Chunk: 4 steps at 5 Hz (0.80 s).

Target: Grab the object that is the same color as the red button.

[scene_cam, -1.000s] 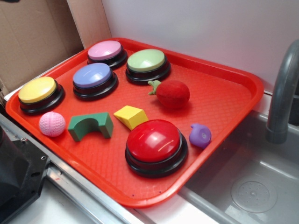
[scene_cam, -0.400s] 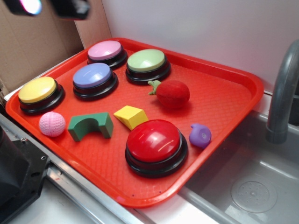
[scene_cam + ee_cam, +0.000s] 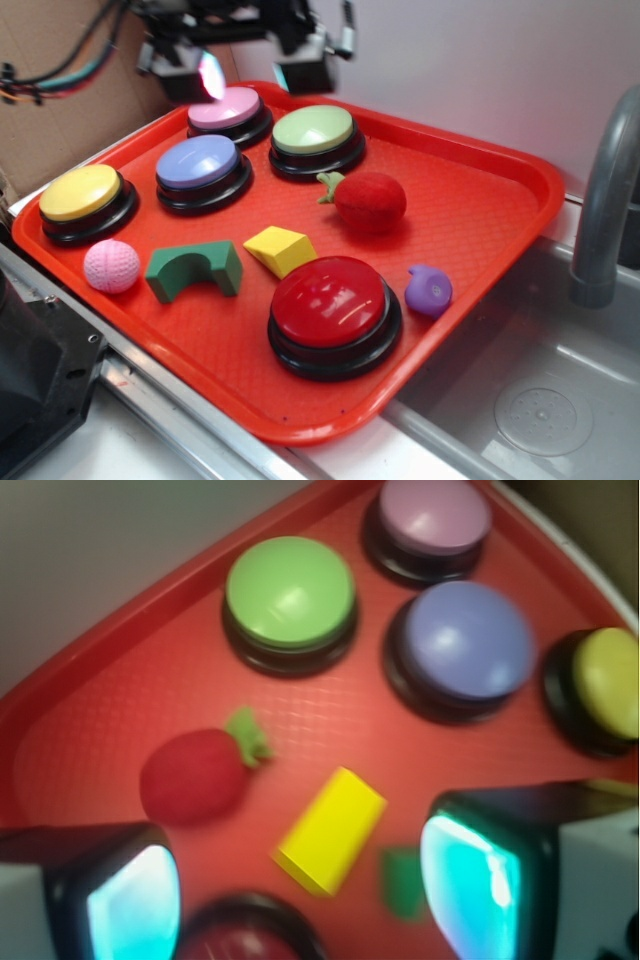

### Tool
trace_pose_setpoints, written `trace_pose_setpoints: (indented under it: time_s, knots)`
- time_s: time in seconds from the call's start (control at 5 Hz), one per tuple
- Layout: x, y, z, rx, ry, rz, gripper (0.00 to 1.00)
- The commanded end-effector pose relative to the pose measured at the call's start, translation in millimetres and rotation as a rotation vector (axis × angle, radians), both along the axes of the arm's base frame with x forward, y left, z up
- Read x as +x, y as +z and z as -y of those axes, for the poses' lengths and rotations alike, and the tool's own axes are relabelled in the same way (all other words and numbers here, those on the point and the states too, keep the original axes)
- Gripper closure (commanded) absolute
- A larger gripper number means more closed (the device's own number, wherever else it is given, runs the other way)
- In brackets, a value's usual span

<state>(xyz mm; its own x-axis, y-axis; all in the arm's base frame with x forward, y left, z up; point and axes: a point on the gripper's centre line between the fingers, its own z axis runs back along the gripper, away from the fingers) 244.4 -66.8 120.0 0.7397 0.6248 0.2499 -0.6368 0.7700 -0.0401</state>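
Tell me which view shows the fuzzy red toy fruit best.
The exterior view: the fuzzy red toy fruit is sharp and unobstructed on the red tray, between green and red buttons. The wrist view also shows it whole, but blurred.

The gripper [image 3: 252,68] hangs high at the top left of the exterior view, its dark body partly cut off by the upper edge of the frame. Its two fingers [image 3: 190,80] point downward and stand well apart, jaws spread wide with a clear gap between them. One pad glints pinkish white in the light. Bundled cables [image 3: 60,75] trail off to the left from the wrist. In the wrist view the two fingertips [image 3: 120,895] sit at the lower corners, blurred, their inner faces glowing cyan, with nothing caught between them.
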Motion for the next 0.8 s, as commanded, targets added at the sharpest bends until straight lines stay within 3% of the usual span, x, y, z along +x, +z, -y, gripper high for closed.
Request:
trace_pose_setpoints:
  time_s: [0.0,0.6]
  knots:
    - [46,-55,16,-0.144,0.019,-0.119,0.0]
    - [56,-76,14,-0.097,0.074,-0.03,0.0]
